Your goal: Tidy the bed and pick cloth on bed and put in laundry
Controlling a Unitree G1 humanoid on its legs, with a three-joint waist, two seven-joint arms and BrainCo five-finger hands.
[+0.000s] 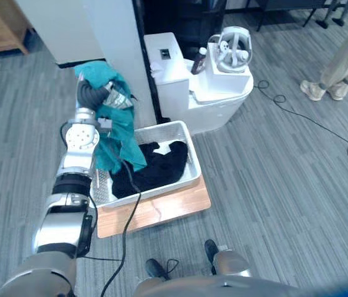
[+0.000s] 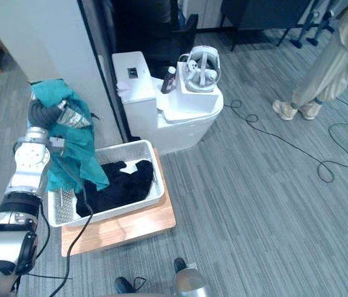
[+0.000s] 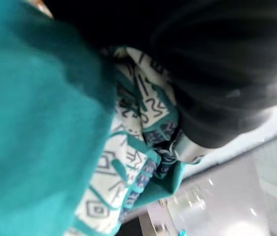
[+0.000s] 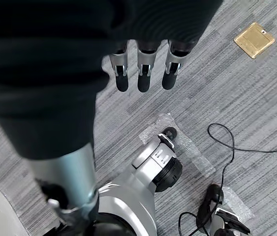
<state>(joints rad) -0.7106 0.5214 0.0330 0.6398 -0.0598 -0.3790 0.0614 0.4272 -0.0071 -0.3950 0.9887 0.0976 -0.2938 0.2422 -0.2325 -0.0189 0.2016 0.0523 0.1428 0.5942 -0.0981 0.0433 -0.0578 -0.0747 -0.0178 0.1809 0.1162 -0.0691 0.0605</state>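
My left hand (image 1: 113,97) is raised beside a white pillar and is shut on a teal cloth (image 1: 121,133). The cloth drapes down from the hand over the far left corner of a white mesh laundry basket (image 1: 161,126). A black cloth (image 1: 152,167) lies inside the basket. In the left wrist view the teal cloth (image 3: 40,123) shows a white patterned lining (image 3: 128,162) against the hand's dark cover. My right hand (image 4: 143,73) hangs over the grey floor with its fingers straight and holds nothing.
The basket rests on a wooden board (image 1: 161,210) on the floor. Behind it stands a white unit (image 1: 204,93) with a headset (image 1: 232,49) and a dark bottle on top. A person (image 1: 347,62) stands at the far right, near a floor cable (image 1: 309,120).
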